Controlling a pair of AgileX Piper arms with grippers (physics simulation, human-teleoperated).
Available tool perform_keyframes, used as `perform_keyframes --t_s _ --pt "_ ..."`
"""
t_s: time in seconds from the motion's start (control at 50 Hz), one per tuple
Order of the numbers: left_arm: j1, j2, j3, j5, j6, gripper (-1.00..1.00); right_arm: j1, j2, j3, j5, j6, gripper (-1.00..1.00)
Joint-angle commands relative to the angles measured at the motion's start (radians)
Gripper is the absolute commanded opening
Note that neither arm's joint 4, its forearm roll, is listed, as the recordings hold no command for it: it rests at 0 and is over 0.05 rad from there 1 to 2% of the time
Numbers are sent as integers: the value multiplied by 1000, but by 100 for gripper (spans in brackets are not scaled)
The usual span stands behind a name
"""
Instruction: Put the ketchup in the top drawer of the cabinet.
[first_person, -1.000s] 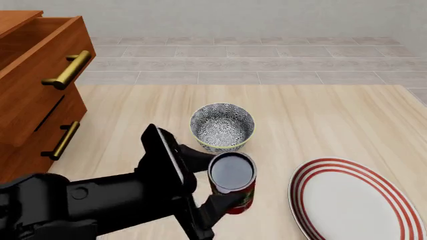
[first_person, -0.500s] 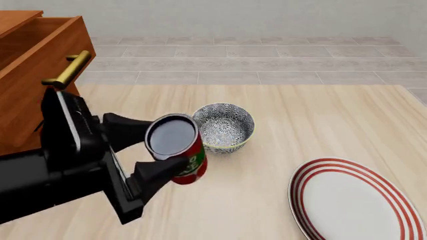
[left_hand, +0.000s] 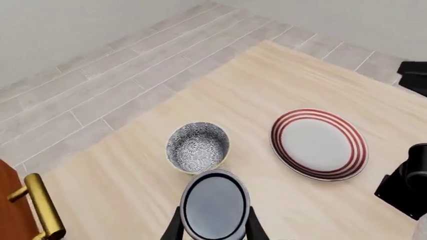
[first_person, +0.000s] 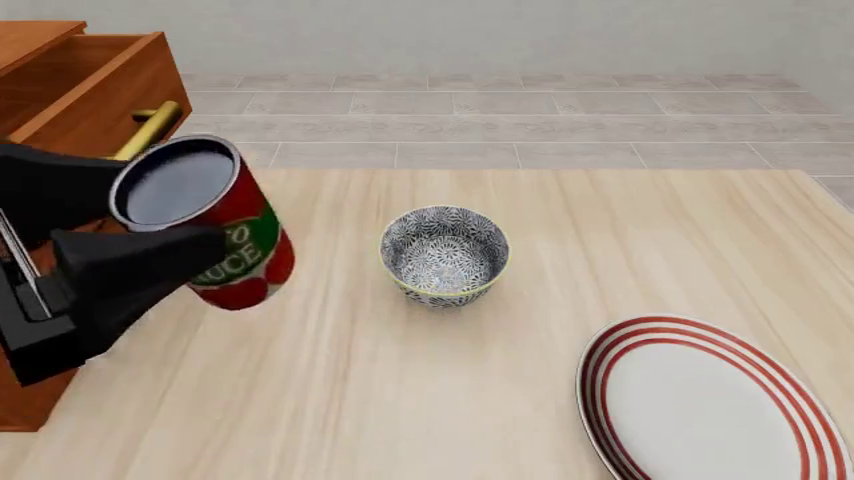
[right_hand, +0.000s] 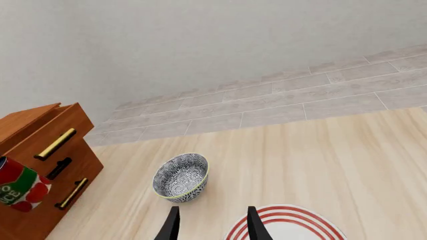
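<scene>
My left gripper (first_person: 180, 215) is shut on the ketchup (first_person: 220, 240), a red can with a green label and a dark grey top. It holds the can in the air, tilted, just in front of the brass handle (first_person: 150, 132) of the top drawer (first_person: 80, 95). That drawer stands pulled out of the cabinet (first_person: 27, 395). In the left wrist view the can's top (left_hand: 215, 205) sits between the fingers (left_hand: 175, 227). The right wrist view shows the ketchup (right_hand: 20, 185) beside the cabinet (right_hand: 40, 150). My right gripper (right_hand: 212, 225) is open and empty.
A blue-white patterned bowl (first_person: 445, 253) stands mid-table, right of the can. A red-striped white plate (first_person: 707, 400) lies at the front right. The lower drawer's handle (right_hand: 72, 194) is shut in. The right arm's black body (left_hand: 407, 180) shows beyond the plate (left_hand: 319, 144).
My left gripper has lifted the ketchup from the table near the bowl and carried it up and left to the front of the open top drawer. Bowl and plate have not moved.
</scene>
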Motion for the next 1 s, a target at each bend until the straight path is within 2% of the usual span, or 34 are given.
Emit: perform_keyframes --t_s 0.02,0.06,0.08,0.14,0.2,0.34,0.4,0.44,0.52,0.56,0.62,0.7,0.74,0.86,1.0 --pt "104 -37 -165 210 -22 -100 0 0 0 0 0 100" --pt "111 -38 -176 219 -15 -100 0 0 0 0 0 100" --pt "130 -41 -229 257 -1 -100 0 0 0 0 0 100" --pt "134 -38 -275 287 -10 -100 0 0 0 0 0 100" --pt "200 -30 -318 332 -19 -100 0 0 0 0 0 100" --pt "278 -3 -423 407 -14 -100 0 0 0 0 0 100" --pt "319 29 -500 462 -29 -100 0 0 0 0 0 100" --pt "317 55 -573 503 1 -100 0 0 0 0 0 100" --pt "398 95 -643 535 41 -100 0 0 0 0 0 100" --pt "418 117 -676 554 38 -100 0 0 0 0 0 100" --pt "426 129 -684 558 30 -100 0 0 0 0 0 100" --pt "459 133 -629 543 42 -100 0 0 0 0 0 100" --pt "480 143 -630 544 11 -100 0 0 0 0 0 100" --pt "543 184 -692 561 -4 -100 0 0 0 0 0 100" --pt "593 214 -747 578 20 -100 0 0 0 0 0 100"
